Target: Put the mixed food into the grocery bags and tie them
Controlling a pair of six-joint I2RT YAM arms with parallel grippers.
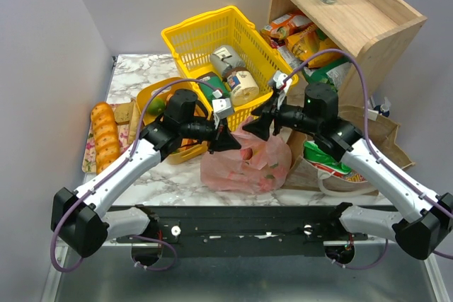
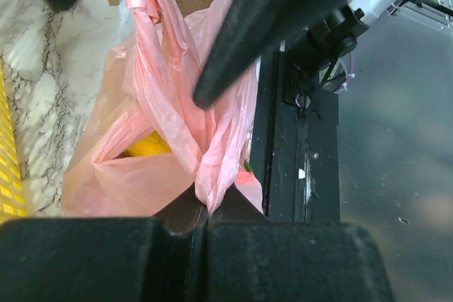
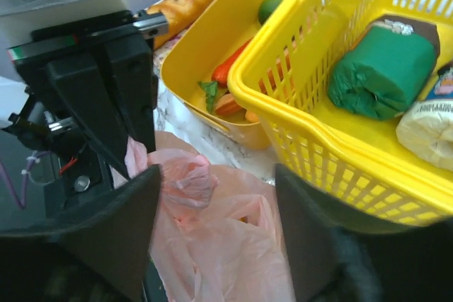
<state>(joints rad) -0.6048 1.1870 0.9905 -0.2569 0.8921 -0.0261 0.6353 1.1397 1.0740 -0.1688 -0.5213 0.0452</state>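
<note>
Plastic, thin and crinkled: your pink bag (image 1: 246,164) lies at the table's (image 1: 141,76) 6 o'clock, something yellow inside. Your left gripper (image 2: 207,211) pinches its twisted top tight; your right gripper (image 3: 214,187) gapes empty above it. The mesh basket (image 1: 185,40) at 12 o'clock holds packets (image 1: 226,60).

Plastic bag (image 1: 244,167) at front, basket (image 1: 198,20) behind it, loaf (image 1: 106,136) L.
</note>
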